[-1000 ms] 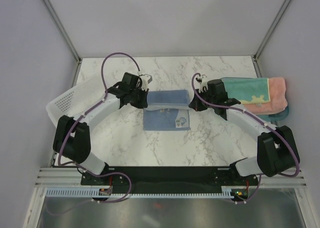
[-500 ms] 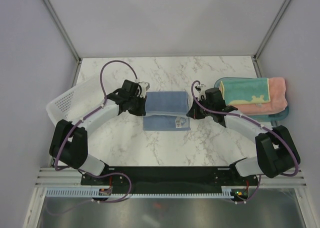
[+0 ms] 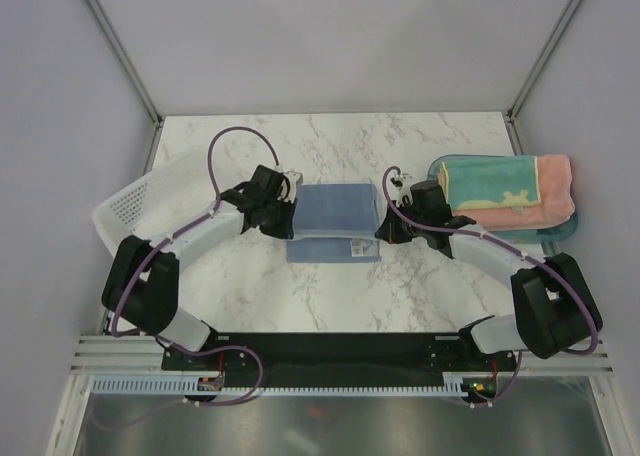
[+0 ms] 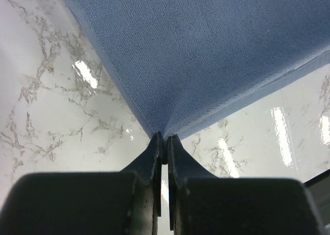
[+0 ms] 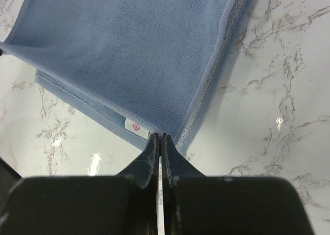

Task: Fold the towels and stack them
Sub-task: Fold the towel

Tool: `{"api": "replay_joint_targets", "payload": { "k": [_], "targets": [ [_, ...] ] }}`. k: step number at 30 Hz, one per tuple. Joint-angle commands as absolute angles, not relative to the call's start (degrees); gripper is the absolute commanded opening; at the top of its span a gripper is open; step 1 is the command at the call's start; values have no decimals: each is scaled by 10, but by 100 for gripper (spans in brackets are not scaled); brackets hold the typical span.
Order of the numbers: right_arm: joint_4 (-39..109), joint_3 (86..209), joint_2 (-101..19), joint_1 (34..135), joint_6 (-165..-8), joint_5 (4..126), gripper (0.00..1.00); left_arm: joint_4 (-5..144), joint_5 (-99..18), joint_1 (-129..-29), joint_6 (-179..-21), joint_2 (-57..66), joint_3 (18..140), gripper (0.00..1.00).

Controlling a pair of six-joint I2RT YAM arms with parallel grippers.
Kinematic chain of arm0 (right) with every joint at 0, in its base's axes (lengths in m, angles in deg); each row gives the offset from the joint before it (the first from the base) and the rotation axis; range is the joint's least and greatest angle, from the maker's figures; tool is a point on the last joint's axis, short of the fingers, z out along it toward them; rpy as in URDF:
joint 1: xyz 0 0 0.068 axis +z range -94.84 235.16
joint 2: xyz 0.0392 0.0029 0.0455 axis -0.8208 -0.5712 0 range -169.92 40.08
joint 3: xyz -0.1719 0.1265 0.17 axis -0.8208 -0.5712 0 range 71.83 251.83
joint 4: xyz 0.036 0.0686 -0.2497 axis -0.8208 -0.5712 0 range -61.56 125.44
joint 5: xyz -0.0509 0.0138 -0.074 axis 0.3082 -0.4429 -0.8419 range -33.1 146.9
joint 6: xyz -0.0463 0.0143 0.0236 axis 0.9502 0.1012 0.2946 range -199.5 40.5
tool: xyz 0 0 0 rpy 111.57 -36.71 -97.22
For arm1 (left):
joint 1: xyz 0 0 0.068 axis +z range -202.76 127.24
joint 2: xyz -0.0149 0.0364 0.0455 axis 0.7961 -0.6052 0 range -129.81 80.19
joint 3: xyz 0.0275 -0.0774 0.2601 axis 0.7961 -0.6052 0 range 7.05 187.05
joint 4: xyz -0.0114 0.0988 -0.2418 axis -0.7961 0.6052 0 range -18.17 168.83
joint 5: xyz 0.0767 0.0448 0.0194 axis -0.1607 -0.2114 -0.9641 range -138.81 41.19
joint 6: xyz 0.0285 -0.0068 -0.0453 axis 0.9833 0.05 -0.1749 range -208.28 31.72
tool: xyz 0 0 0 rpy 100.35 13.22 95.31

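At the left edge of the counter (image 3: 420, 141) we see a white basket (image 3: 135, 201) sitting tilted, and from above we cannot tell what is in it. At the right edge a teal tray (image 3: 563, 232) holds two folded towels. The pink towel (image 3: 556, 181) lies underneath, and the yellow-and-teal towel (image 3: 485, 186) lies on top of it, reaching less far right.

The blue towel (image 3: 335, 208) lies mid-counter between the two arms, well apart from the tray and the basket. Its upper layer stretches flat between the arms. A lower layer peeks out along the near side, flat on the marble, with a small white tag (image 5: 133, 126) at its edge.

The left pincer (image 4: 164, 142) is pressed together on the left corner of the upper layer, where the cloth puckers into its tips. The right pincer (image 5: 159, 139) is likewise clamped on the right corner, its fingers all but touching around the hem. In the wrist views both corners seem raised a little off the counter.
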State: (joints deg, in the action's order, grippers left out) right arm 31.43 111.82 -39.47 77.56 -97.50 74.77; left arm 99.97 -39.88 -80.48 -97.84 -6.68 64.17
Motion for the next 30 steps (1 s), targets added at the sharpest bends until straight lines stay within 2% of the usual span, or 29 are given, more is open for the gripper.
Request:
{"api": "replay_joint_targets", "payload": {
  "k": [1, 22, 23, 25, 27, 28, 30],
  "targets": [
    [310, 1116, -385, 775, -963, 722, 0, 1028, -446, -811, -994, -77, 640, 2],
    [317, 1073, -374, 783, -973, 718, 0, 1049, -465, -838, -1028, -112, 629, 2],
    [317, 1073, -373, 783, -973, 718, 0, 1051, -464, -838, -1028, -110, 628, 4],
    [317, 1068, -369, 784, -974, 718, 7, 1058, -463, -838, -1031, -106, 626, 11],
    [316, 1064, -367, 784, -974, 723, 12, 1065, -462, -838, -1035, -93, 622, 24],
    [315, 1062, -364, 785, -976, 725, 15, 1067, -465, -838, -1036, -88, 620, 36],
    [304, 1061, -360, 786, -979, 727, 27, 1077, -468, -838, -1035, -76, 621, 41]
  ]
}}
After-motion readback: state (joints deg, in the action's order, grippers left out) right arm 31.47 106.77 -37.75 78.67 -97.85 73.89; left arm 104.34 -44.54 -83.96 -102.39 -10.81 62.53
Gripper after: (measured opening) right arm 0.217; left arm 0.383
